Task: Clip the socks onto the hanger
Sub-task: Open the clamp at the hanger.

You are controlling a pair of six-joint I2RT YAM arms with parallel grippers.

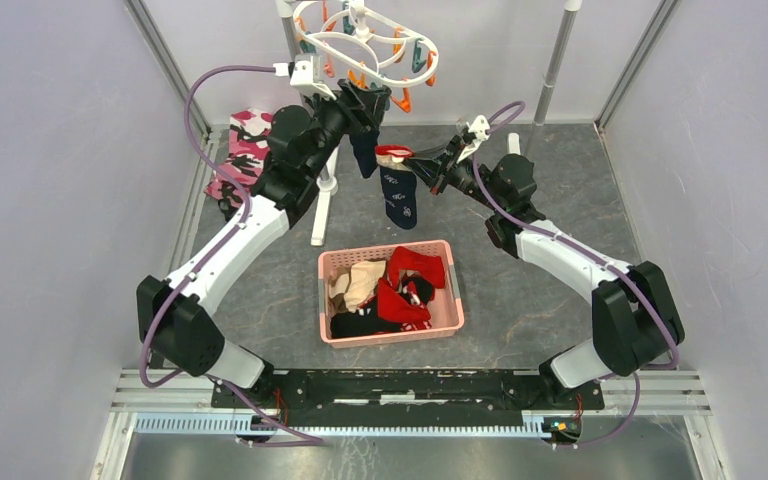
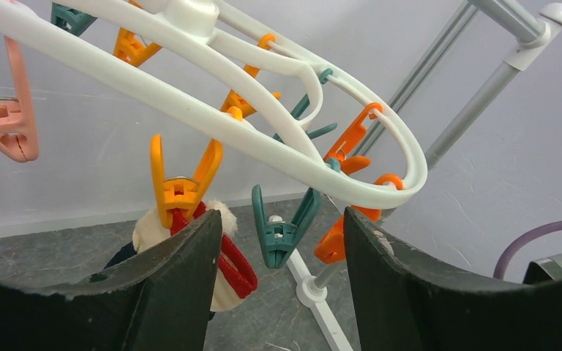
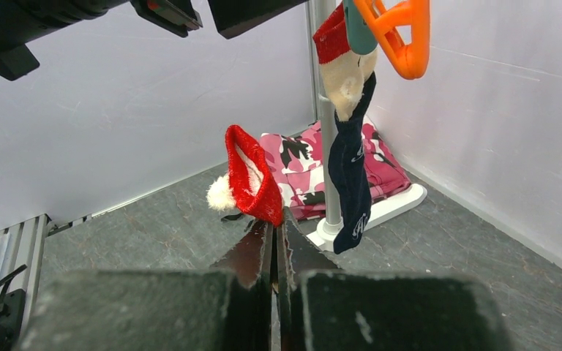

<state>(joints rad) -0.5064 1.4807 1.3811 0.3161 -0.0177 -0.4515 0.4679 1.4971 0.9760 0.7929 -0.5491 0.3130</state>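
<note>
The white oval hanger (image 1: 360,45) hangs at the back with orange and teal clips. In the left wrist view its ring (image 2: 263,139) is just above my left gripper (image 2: 282,217), which is open with a teal clip (image 2: 284,235) hanging between its fingers, untouched. Next to it an orange clip (image 2: 179,191) holds a red-cuffed sock (image 2: 227,263). My right gripper (image 3: 276,219) is shut on the red cuff of a sock (image 3: 252,175); from above its navy body (image 1: 398,195) dangles below the gripper (image 1: 412,157). The clipped navy sock (image 3: 351,172) hangs left of it.
A pink basket (image 1: 323,295) in the middle of the table holds several red, beige and black socks. A folded pink camouflage cloth (image 1: 243,150) lies at the back left. Grey rack poles (image 1: 555,60) and a white rack foot (image 1: 322,215) stand behind.
</note>
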